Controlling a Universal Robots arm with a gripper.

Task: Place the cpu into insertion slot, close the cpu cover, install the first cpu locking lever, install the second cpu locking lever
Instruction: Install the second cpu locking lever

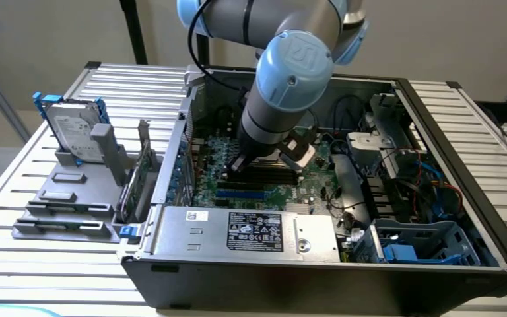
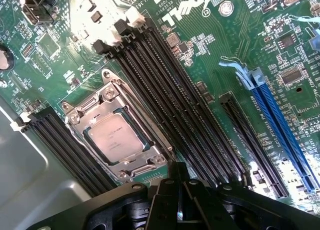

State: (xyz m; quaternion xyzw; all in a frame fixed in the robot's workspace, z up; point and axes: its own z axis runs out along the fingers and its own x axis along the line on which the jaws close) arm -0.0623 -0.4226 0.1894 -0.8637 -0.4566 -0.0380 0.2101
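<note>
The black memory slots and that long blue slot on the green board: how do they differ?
The black memory slots lie in a tight bank of several beside the cpu cover; the blue slot runs on its own, farther off. The black slots end in black and white clips, the blue slot in a pale blue one. Both are long, narrow and roughly parallel.

1. The green circuit board (image 2: pixel 210 50) carries a large white "DELL" logo, seen upside down in the wrist view.
2. Beside that logo runs small white print, too small to read.
3. The grey power-supply box (image 1: pixel 245 234) bears a black label (image 1: pixel 255 231); its text cannot be read.
</note>
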